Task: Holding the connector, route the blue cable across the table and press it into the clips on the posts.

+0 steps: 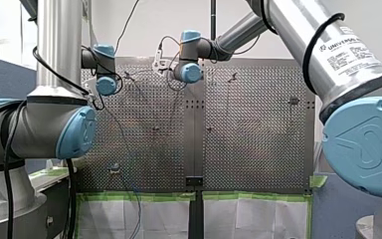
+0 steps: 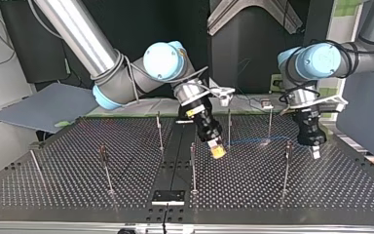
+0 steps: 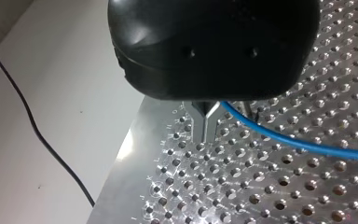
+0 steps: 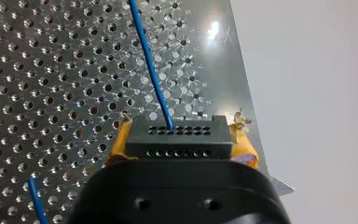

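My right gripper (image 2: pixel 217 149) is clamped on the connector (image 4: pixel 177 137), a black, boxy plastic block with rows of small holes in its face. It sits squeezed between worn yellow pads (image 4: pixel 117 143) with frayed edges. The blue cable (image 4: pixel 150 70) leaves the middle of the connector's face and runs straight ahead, away from the gripper. It passes over the desk (image 2: pixel 78 185), a shiny metal plate full of round holes.

In the top view the cable's long axis lies roughly level, from the connector toward my left gripper (image 3: pixel 207 131), which hangs well apart from the connector at the far end of that span. Its thin metal fingers (image 3: pixel 198 122) are drawn together to a point just above the desk. The cable, thin, smooth and round, comes out right at them, so it seems pinched there.

In the top view a slim upright metal post (image 2: pixel 229 127) stands just behind the connector and another (image 2: pixel 193 165) just in front of it. I cannot tell whether the cable touches either. I judge the coming move falls to my right arm, the nearer to these posts, which would carry the connector so the span comes over a post's top.
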Controlling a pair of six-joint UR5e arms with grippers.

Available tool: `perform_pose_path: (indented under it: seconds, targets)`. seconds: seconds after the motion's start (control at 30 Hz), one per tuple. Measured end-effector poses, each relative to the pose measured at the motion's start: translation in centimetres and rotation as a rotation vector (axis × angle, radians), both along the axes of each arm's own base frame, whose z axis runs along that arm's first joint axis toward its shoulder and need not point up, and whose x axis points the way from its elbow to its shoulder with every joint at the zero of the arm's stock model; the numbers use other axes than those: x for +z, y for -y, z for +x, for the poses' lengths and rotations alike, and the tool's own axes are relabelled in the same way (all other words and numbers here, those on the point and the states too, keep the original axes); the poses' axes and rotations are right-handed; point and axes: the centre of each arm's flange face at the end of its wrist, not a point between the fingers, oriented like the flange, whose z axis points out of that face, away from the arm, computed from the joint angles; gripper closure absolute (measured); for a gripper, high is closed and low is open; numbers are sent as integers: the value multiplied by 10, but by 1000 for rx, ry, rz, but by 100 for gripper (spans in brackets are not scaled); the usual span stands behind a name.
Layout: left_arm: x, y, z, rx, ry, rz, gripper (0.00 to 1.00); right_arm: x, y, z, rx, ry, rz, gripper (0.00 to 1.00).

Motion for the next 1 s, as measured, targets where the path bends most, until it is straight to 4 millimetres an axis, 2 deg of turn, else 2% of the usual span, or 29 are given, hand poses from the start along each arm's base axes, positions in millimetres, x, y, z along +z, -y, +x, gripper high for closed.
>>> perform_pose_path:
  seconds: [0.53, 0.77, 1.0]
  targets:
    - [10, -4, 11, -76, 68, -11, 100, 18, 9, 6, 5, 48, -6, 100]
    - [6, -11, 32, -84, 71, -13, 100, 21, 26, 0, -17, 54, -10, 100]
    - [-1, -16, 55, -91, 66, -13, 100, 34, 42, -7, -38, 65, -19, 100]
